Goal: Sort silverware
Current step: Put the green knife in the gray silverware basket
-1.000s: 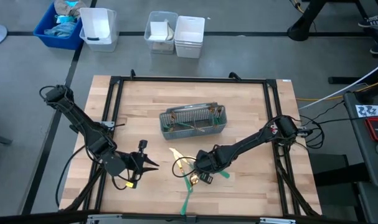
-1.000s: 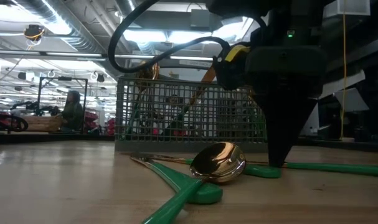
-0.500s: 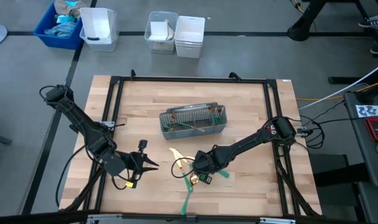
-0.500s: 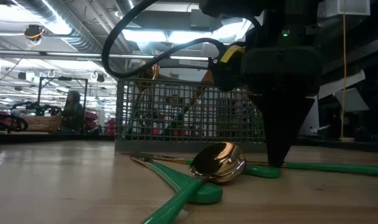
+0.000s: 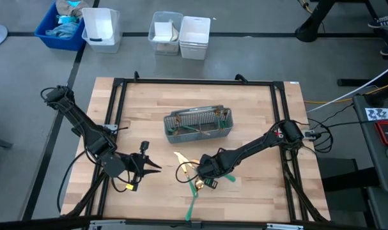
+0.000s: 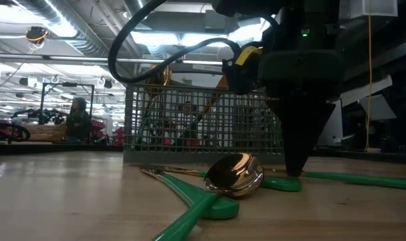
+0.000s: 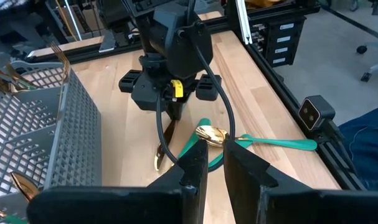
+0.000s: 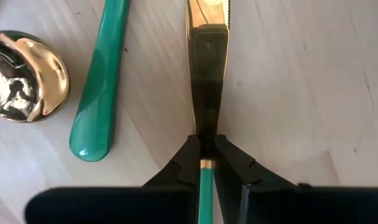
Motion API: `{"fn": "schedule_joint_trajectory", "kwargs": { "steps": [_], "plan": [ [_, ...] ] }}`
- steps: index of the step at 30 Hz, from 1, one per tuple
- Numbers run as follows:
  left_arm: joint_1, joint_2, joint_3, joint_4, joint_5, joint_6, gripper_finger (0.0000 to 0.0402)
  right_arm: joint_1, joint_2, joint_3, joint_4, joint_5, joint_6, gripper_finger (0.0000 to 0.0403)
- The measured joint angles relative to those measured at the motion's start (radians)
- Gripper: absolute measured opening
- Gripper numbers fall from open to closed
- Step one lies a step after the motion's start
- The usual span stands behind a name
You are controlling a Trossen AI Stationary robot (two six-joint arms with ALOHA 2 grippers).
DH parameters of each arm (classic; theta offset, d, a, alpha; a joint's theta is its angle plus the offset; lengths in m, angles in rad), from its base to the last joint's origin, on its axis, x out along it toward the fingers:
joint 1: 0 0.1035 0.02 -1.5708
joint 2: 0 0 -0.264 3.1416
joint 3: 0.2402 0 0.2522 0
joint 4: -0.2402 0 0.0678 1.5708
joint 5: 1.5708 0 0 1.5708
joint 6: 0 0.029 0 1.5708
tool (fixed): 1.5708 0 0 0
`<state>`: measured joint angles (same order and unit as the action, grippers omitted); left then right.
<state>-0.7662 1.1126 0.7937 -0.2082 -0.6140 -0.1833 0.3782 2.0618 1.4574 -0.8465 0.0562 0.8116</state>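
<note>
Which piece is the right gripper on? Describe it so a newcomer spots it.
Start at the grey mesh caddy mid-table; the loose pile lies just in front of it. There the right gripper pinches a knife where gold blade meets green handle. Its serrated blade sets it apart from the spoon alongside.

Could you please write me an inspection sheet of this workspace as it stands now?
Surface: wooden table in a black frame.
Job's things: knife, spoon and green-handled pieces loose at the front; more in the caddy.
Clutter: nothing seen.
Tools: right tool shut on the knife, down at the table; left tool waits front left, open.
Cables: one looping over the right arm.
Surroundings: bins on the floor.
</note>
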Motion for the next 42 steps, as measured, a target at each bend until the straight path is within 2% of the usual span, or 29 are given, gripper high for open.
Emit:
{"fn": "schedule_joint_trajectory", "kwargs": {
  "steps": [14,21,27,32,38,42],
  "plan": [
    [0.000,0.000,0.000,0.001,0.000,0.027,0.0045,-0.014,-0.002,0.006,-0.003,-0.042,-0.005,0.0033],
    [0.000,0.000,0.000,0.001,0.000,0.031,0.0045,-0.014,-0.005,0.087,-0.037,-0.041,-0.054,0.0026],
    [0.000,0.000,0.000,0.001,0.000,0.031,0.0045,-0.014,-0.006,0.160,-0.095,-0.004,-0.088,0.0004],
    [0.000,0.000,0.000,0.001,0.000,0.028,0.0045,-0.013,-0.006,0.168,-0.119,-0.004,-0.107,0.0021],
    [0.024,0.033,0.000,0.014,0.000,-0.104,0.0045,-0.013,-0.006,0.168,-0.125,-0.004,-0.110,0.0045],
    [0.058,0.123,0.000,0.014,0.001,-0.232,0.0045,-0.014,-0.006,0.168,-0.125,-0.030,-0.111,0.0046]
  ]
}}
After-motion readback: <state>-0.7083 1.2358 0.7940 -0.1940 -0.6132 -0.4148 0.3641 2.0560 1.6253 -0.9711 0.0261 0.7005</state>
